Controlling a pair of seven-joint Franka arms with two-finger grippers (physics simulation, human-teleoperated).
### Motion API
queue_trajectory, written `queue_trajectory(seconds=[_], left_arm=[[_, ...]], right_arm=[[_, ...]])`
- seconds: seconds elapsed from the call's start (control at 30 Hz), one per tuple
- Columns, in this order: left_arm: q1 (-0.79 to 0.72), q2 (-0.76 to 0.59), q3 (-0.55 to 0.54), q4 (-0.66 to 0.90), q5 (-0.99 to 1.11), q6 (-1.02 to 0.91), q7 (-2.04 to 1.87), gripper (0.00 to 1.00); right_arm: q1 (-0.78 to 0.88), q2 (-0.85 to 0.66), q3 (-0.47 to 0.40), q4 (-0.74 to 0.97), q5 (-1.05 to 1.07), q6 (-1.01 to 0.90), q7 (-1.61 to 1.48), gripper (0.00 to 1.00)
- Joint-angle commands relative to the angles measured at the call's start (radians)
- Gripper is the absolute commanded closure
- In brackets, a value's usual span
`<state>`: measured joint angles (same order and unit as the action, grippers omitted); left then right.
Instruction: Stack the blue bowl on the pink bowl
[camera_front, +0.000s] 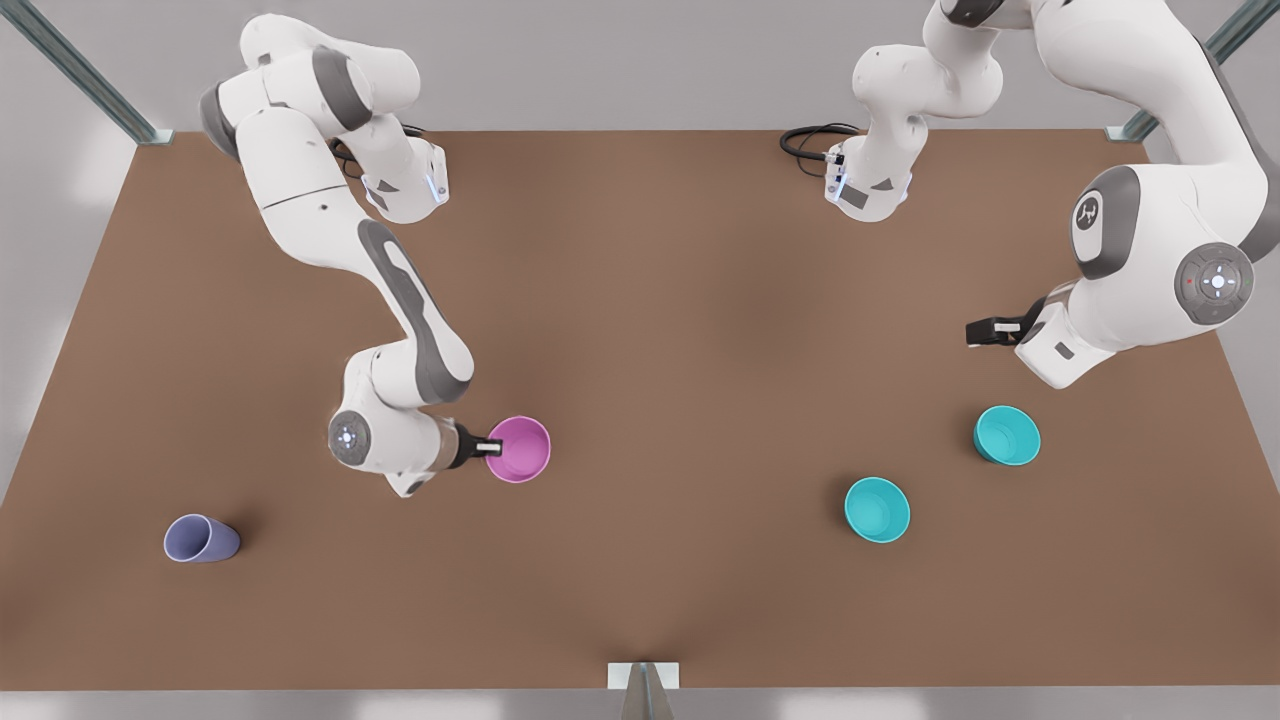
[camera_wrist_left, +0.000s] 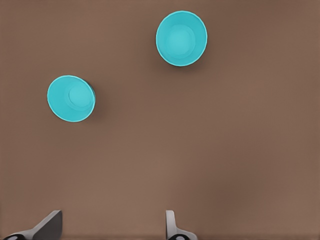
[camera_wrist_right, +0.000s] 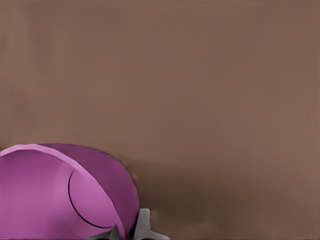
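The pink bowl (camera_front: 520, 450) (camera_wrist_right: 60, 195) lies on the brown table toward the front view's left. My right gripper (camera_front: 490, 448) (camera_wrist_right: 127, 232) is shut on its rim, one finger inside and one outside. The blue bowl (camera_front: 877, 509) (camera_wrist_left: 181, 38), light cyan, rests upright on the table at the front view's right. My left gripper (camera_front: 975, 331) (camera_wrist_left: 111, 227) hovers open above the table, farther back than the blue bowl and apart from it, with nothing between its fingers.
A darker teal bowl (camera_front: 1007, 435) (camera_wrist_left: 71, 98) sits between the blue bowl and the left gripper, a little to the front view's right. A lavender-blue cup (camera_front: 200, 539) stands upright at the front left. Open table (camera_front: 680, 400) spans the middle.
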<state>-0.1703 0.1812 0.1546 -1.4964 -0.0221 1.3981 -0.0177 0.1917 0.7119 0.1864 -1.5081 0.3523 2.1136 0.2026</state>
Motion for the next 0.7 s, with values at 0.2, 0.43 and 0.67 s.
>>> queue_trajectory(seconds=[0.2, 0.43, 0.67], left_arm=[[0.0, 0.004, 0.0, -0.001, 0.001, -0.007, -0.001, 0.0], [0.002, 0.029, 0.0, -0.001, -0.01, 0.001, -0.002, 0.0], [0.028, 0.452, 0.003, 0.206, -0.211, 0.394, 0.016, 0.0]], right_arm=[[0.25, 0.288, -0.001, 0.328, 0.063, 0.152, 0.819, 0.79], [0.298, 0.33, -0.008, 0.356, 0.059, 0.192, 0.831, 0.0], [0.173, 0.118, -0.01, 0.333, -0.001, -0.236, 0.787, 0.0]])
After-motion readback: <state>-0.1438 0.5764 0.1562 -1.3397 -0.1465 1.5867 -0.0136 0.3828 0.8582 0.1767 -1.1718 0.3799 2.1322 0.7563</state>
